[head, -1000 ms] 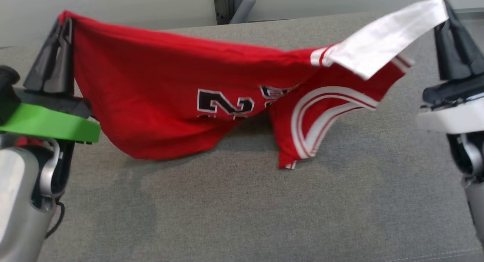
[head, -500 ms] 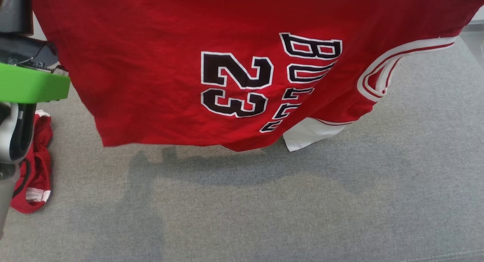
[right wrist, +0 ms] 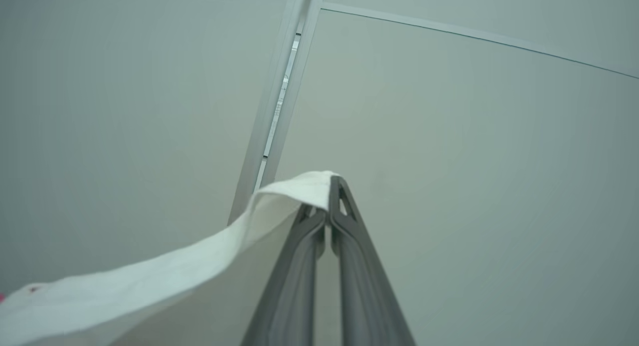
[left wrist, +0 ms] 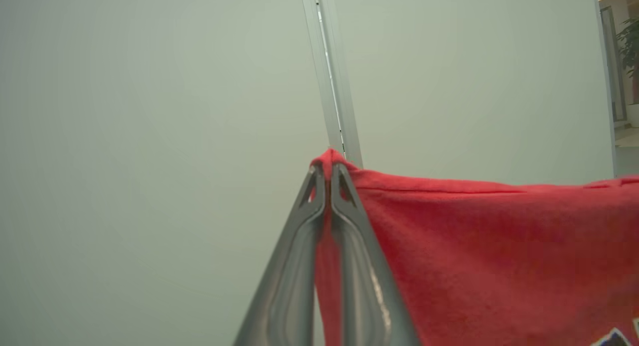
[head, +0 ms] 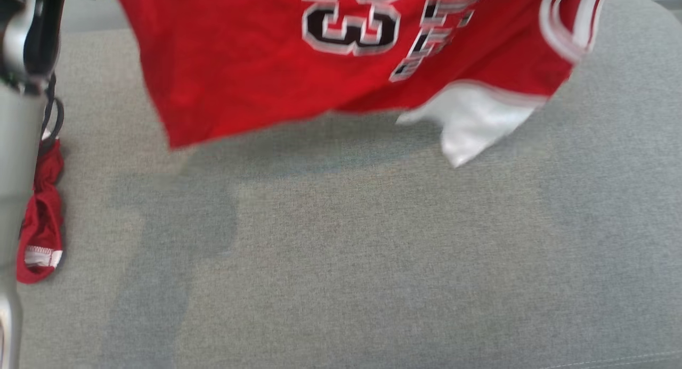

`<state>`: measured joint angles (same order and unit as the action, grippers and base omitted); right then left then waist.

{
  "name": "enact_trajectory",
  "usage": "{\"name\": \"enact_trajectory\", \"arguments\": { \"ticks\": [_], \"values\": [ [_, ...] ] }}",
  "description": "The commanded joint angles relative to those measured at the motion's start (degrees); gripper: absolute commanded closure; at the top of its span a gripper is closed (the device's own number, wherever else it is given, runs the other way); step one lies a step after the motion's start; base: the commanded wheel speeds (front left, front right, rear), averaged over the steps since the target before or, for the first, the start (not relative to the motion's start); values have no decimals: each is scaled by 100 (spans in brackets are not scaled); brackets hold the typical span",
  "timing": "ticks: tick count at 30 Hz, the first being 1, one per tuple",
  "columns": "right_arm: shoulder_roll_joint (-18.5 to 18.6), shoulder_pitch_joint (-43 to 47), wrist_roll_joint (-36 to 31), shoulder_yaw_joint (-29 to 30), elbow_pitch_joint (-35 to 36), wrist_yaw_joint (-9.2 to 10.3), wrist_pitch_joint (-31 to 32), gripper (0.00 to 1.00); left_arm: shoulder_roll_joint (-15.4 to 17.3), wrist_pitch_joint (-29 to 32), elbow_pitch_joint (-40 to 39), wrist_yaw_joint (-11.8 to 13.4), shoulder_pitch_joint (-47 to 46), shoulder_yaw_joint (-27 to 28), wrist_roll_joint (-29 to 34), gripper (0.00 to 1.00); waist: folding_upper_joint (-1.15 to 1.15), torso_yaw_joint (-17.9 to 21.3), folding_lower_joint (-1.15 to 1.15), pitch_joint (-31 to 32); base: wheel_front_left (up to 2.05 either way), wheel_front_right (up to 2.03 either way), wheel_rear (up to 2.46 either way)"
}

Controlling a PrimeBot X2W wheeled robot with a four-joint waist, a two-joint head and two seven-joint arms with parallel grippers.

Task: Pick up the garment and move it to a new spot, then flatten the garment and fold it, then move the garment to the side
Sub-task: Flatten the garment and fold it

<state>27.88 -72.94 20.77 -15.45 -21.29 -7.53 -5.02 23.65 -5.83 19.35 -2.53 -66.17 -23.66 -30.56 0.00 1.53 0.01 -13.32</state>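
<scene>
Both ends are pinned: the left gripper has its fingers squeezed together on a red corner of the jersey and the right gripper is clamped on its white strip, I reckon so it hangs spread wide before getting laid on the grey cushion to flatten. In the head view it hangs across the top of the frame above the cushion, blurry and cut off up top, so the number's only half readable. Some other red cloth at lower left is half hidden behind the left arm.
</scene>
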Motion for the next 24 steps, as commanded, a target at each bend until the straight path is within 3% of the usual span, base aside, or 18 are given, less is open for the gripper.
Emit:
{"name": "enact_trajectory", "arguments": {
  "ticks": [1,8,15,20,24],
  "values": [
    [-31,-118,-2,-51,-55,8,-69,100,-17,-62,74,-14,-122,30,64,100,0,-82,-1,-112,0,0,0],
    [-1014,-1642,185,310,-2071,8,-915,100,-534,-671,2114,-102,-1195,170,-63,100,0,-84,-1,-335,0,0,0],
    [-1569,-1954,230,252,-3377,8,-1017,100,-948,-663,3646,-374,-1332,93,-362,100,0,-42,-1,-547,0,0,0],
    [-1708,-1524,613,-241,-3692,7,-984,100,-1246,-632,4187,-484,-1128,12,-650,100,0,-67,-1,-799,0,0,0],
    [-1520,-593,1360,-1009,-3165,6,-920,100,-1448,-796,4163,-495,-561,-102,-904,100,0,-120,-1,-830,0,0,0]
  ]
}}
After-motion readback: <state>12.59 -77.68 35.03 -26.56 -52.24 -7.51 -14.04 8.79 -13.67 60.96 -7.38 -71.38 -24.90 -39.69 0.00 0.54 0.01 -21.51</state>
